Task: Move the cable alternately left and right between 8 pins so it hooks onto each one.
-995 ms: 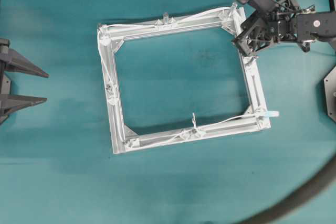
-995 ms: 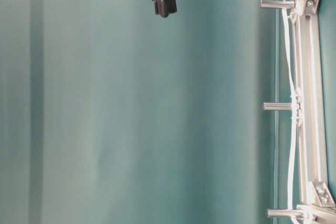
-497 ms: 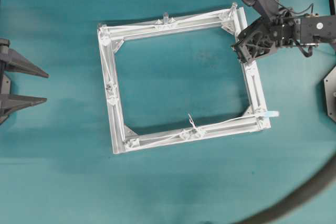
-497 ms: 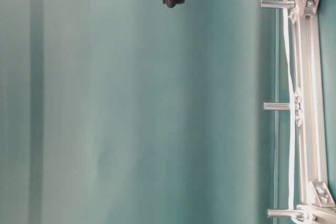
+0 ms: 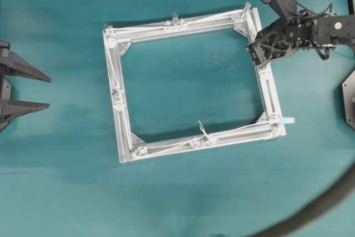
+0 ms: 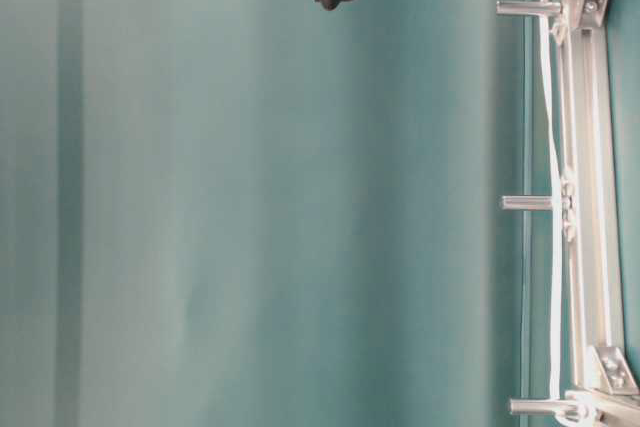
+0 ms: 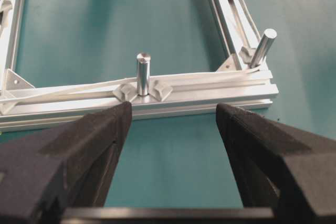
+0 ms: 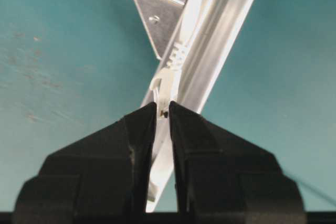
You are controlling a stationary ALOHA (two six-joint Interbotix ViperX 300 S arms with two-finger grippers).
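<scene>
Cable (image 8: 169,85) pinched in nearly closed right hand (image 8: 163,115).

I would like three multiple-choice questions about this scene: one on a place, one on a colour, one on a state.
1. Where is the right gripper?
A. over the frame's right side
B. over the frame's left side
C. inside the frame, at its middle

2. What colour is the cable?
A. red
B. white
C. black

3. How are the left gripper jaws?
A. shut on the cable
B. shut, empty
C. wide open, empty

Answers: 1 A, the overhead view shows it at the frame's right rail. 2 B, a white cord lies along the rails. 3 C, the wrist view shows a broad empty gap.
</scene>
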